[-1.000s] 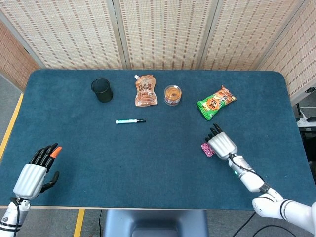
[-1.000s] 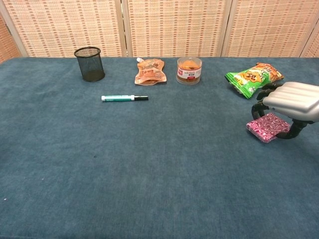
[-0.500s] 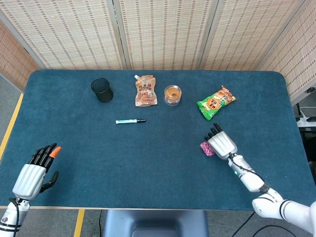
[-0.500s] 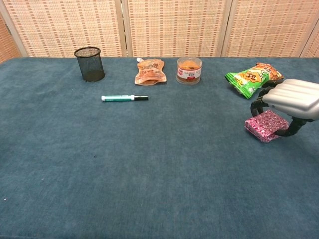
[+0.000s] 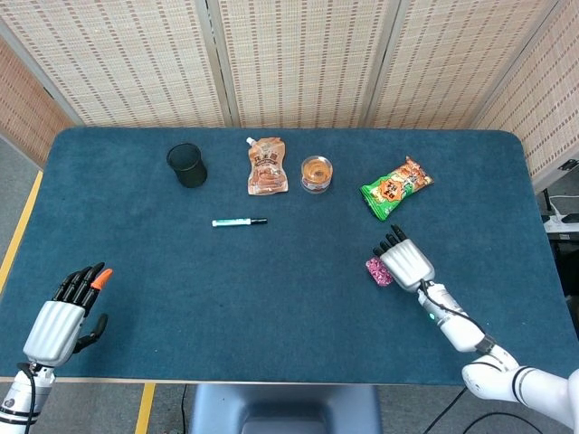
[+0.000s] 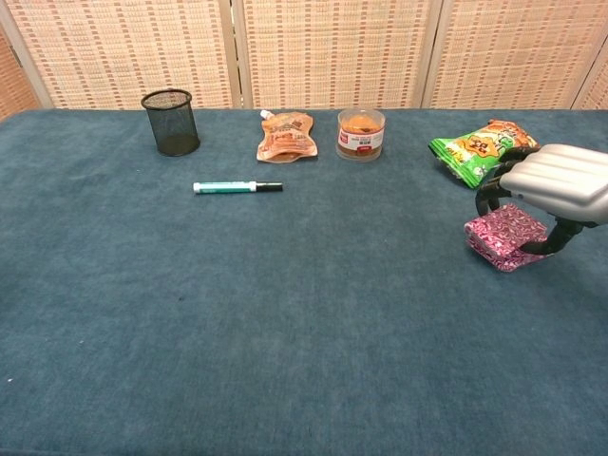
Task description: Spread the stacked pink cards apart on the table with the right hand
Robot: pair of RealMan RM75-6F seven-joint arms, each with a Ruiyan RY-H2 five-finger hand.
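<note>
The stack of pink patterned cards lies right of the table's middle, still in one block. My right hand is arched over it, palm down. In the chest view the right hand has its dark fingers curled down at the stack's far left edge and its thumb at the near right edge, so it grips the stack from above. My left hand rests at the table's near left corner with its fingers extended and nothing in it; the chest view does not show it.
Along the far side stand a black mesh cup, a brown pouch and a small round jar. A green snack bag lies just beyond my right hand. A green marker lies left of centre.
My right hand has shifted slightly left and risen a little, and the pink stack has slid a short way left with it. The left hand has not moved.
</note>
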